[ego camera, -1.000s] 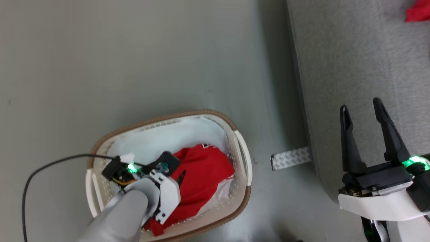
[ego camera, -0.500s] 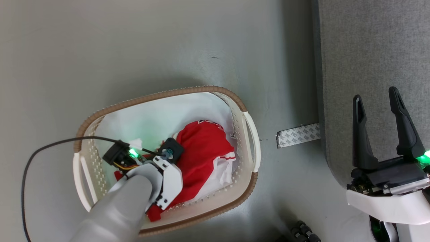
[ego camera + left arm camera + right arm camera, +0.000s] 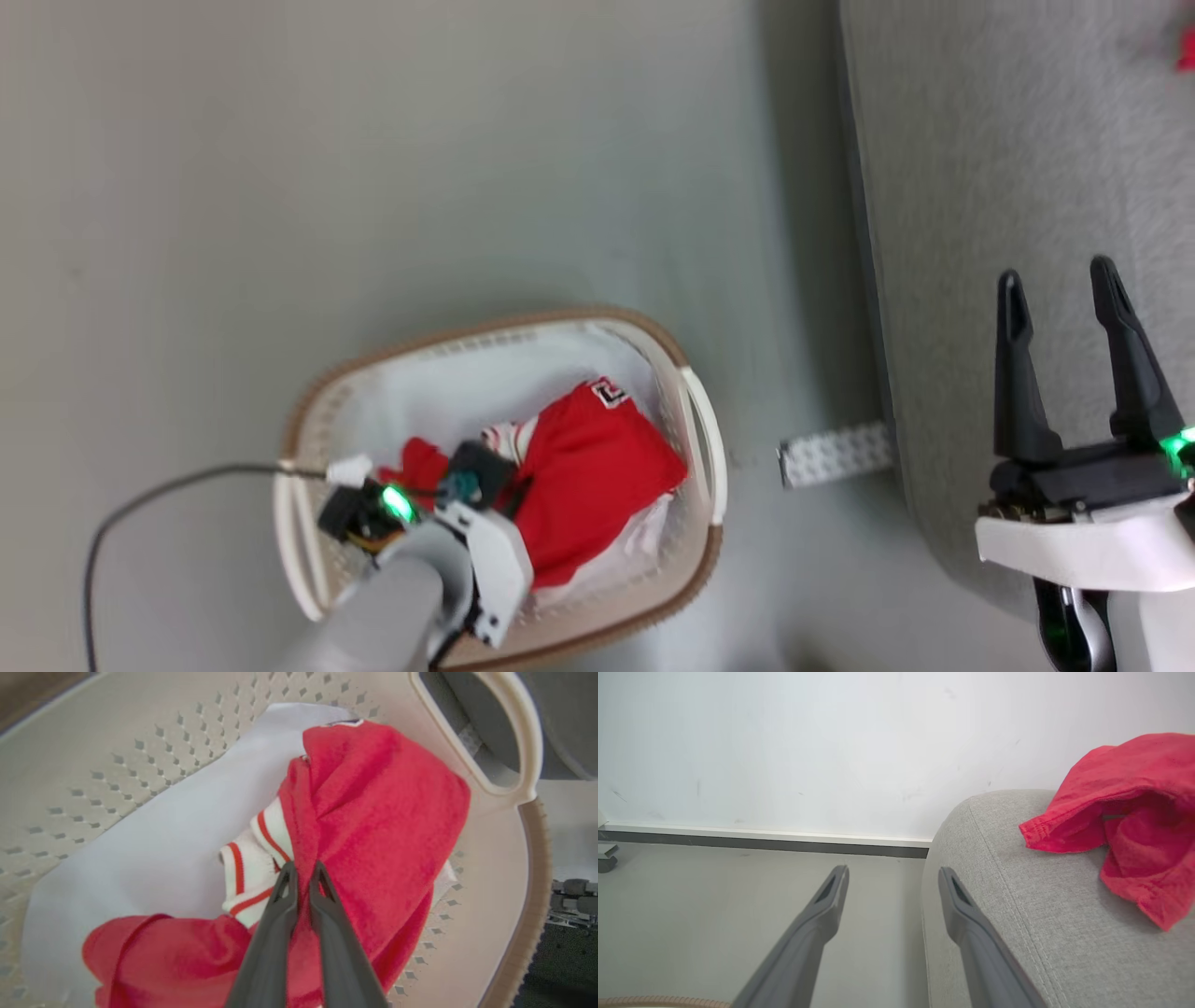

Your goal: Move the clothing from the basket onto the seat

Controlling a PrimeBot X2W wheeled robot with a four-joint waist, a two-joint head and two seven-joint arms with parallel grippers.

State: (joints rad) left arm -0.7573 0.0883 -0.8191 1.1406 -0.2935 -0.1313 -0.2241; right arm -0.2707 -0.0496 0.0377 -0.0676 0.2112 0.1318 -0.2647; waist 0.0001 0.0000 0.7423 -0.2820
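The basket [image 3: 485, 329] stands on the floor, cream with a brown rim. Inside it lies the red clothing [image 3: 607, 467] with white striped trim, on a pale cloth [image 3: 467, 392]. My left gripper [image 3: 303, 868] reaches down into the basket [image 3: 140, 728] and is shut on a bunched fold of the clothing [image 3: 383, 812], beside the striped trim. The grey seat [image 3: 1027, 140] fills the right side. My right gripper [image 3: 1055, 280] hovers open over the seat's edge, holding nothing. In the right wrist view that gripper [image 3: 893, 872] straddles the edge of the rounded arm of the seat [image 3: 1017, 905].
Another red garment [image 3: 1134, 812] lies on the sofa arm, seen as a red corner [image 3: 1187, 47] at the top right. A patterned tape strip [image 3: 834, 453] sits on the floor between basket and sofa. A black cable [image 3: 168, 485] trails left from my left wrist. A white wall [image 3: 784, 742] stands beyond.
My left gripper has closed on the red clothing, which is now bunched up around the fingers. The head camera has shifted. The right gripper stays open.
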